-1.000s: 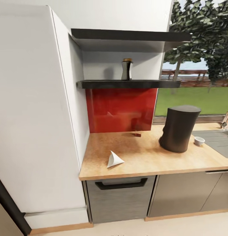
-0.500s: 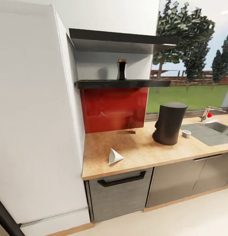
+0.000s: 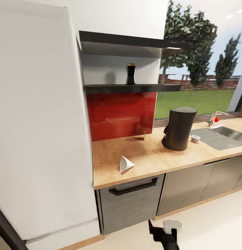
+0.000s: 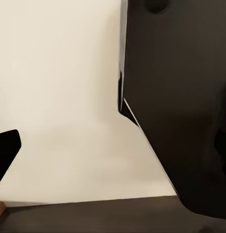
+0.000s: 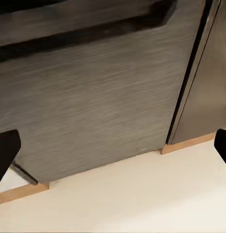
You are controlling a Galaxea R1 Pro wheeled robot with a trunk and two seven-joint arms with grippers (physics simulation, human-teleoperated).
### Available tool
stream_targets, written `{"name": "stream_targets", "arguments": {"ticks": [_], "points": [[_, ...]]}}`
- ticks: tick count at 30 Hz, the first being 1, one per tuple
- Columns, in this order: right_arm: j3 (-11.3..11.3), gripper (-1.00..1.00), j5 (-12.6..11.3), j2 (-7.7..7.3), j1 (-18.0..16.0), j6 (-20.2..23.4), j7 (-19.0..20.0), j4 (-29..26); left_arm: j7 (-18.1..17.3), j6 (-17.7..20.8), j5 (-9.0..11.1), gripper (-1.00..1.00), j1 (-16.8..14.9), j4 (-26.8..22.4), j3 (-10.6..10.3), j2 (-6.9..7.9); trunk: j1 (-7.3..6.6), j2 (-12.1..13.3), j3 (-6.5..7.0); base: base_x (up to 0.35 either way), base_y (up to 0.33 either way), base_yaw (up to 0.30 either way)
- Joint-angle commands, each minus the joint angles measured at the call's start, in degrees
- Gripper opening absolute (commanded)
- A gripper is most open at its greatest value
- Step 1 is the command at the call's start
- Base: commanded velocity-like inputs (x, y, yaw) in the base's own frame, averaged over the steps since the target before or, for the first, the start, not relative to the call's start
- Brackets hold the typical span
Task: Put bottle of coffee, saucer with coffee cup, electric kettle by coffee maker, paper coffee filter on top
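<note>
The coffee cup (image 3: 195, 138) is in full view beside the coffee maker (image 3: 178, 128), at its 3 o'clock; whether anything lies under the cup cannot be told. The sink (image 3: 227, 133) is cut off at the frame edge. The bottle of coffee (image 3: 131, 74) stands on the kitchen shelf (image 3: 134, 88). The paper coffee filter (image 3: 125, 164) lies on the table (image 3: 148, 158), at 8 o'clock from the coffee maker. The right gripper (image 5: 113, 150) faces the grey drawer front (image 5: 93, 97), jaws spread wide, holding nothing. One left fingertip (image 4: 5, 153) shows; left jaw state cannot be told.

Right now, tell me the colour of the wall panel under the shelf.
Glossy red wall panel, clearest in the head view.
</note>
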Motion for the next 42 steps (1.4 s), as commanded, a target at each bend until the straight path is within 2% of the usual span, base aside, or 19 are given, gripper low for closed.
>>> {"name": "stream_targets", "arguments": {"ticks": [1, 6, 8, 10, 13, 14, 18, 19, 20, 22, 23, 29, 37, 42], "points": [[0.06, 1.0, -0.04, 0.56, -0.03, 1.69, -0.02, -3.92, 0.1, -0.05, 0.09, 1.0, 0.03, -0.06, 0.04, 0.3, 0.03, -0.09, -0.11, -0.001, 0.004, 0.0], [0.22, 1.0, -0.17, 2.6, -0.03, 11.39, 0.12, -18.83, 0.27, 0.27, 0.06, 1.0, -0.03, -0.01, -0.02, 0.91, 0.03, -0.09, -0.11, 0.0, 0.001, 0.0], [0.74, 1.0, -0.24, 3.44, -0.08, 13.64, 0.17, -23.8, 0.3, 0.28, 0.03, 1.0, -0.03, 0.01, -0.11, 1.37, 0.03, -0.09, -0.11, 0.0, 0.0, 0.0], [1.18, 1.0, -0.26, 3.91, -0.76, 14.29, 0.16, -25.45, 0.33, 0.27, 0.03, 1.0, -0.09, 0.0, -0.14, 1.89, 0.03, -0.09, -0.11, 0.0, 0.0, 0.0], [1.51, 1.0, -0.27, 5.04, -5.36, 14.78, 0.06, -25.93, 0.36, 0.17, 0.02, 1.0, -0.12, 0.0, -0.15, 2.46, 0.03, -0.09, -0.11, 0.0, 0.0, 0.0], [1.61, 1.0, -0.16, 5.06, -11.48, 15.02, -1.2, -25.39, 0.35, 0.0, -0.01, 1.0, -0.12, -0.01, -0.18, 2.38, 0.03, -0.09, -0.11, 0.0, 0.0, 0.0], [1.7, 1.0, -0.17, 5.06, -18.39, 14.98, -6.18, -20.39, 0.11, -0.07, -0.05, 1.0, -0.12, -0.08, -0.31, 2.33, 0.03, -0.09, -0.11, 0.0, 0.0, 0.0], [1.73, 1.0, -0.17, 5.06, -21.87, 14.95, -7.6, -17.02, 0.03, -0.08, -0.06, 1.0, -0.12, -0.08, -0.32, 2.29, 0.03, -0.09, -0.11, 0.0, 0.0, 0.0], [1.72, 1.0, -0.17, 5.06, -23.09, 14.94, -7.94, -15.77, 0.02, -0.08, -0.06, 1.0, -0.12, -0.09, -0.32, 2.27, 0.03, -0.09, -0.11, 0.0, 0.0, 0.0], [1.7, 1.0, -0.16, 5.06, -28.79, 14.87, -9.66, -9.66, 0.08, -0.08, -0.02, 1.0, -0.12, -0.09, -0.27, 2.19, 0.03, -0.09, -0.11, 0.003, 0.003, 0.0], [1.7, 1.0, -0.17, 5.06, -30.51, 14.86, -10.85, -7.45, 0.09, -0.08, 0.04, 1.0, -0.12, -0.09, -0.19, 2.12, 0.03, -0.09, -0.11, 0.03, 0.035, 0.0], [1.68, 1.0, -0.18, 5.06, -34.41, 14.44, -18.79, 1.47, 0.1, -0.15, 0.25, 1.0, -0.12, -0.09, 0.22, 1.66, 0.03, -0.09, -0.11, 0.07, 0.178, 0.0], [1.73, 1.0, -0.13, 5.06, -34.91, 12.52, -20.31, 3.61, 0.11, -0.09, 0.62, 1.0, -0.12, -0.09, 0.48, 1.59, 0.03, -0.09, -0.11, 0.023, 0.108, 0.0], [1.78, 1.0, -0.09, 5.06, -34.93, 12.34, -20.37, 6.83, -0.05, 0.16, 0.72, 1.0, -0.12, -0.18, 0.7, 1.9, 0.03, -0.09, -0.11, 0.022, 0.006, 0.0]]}}
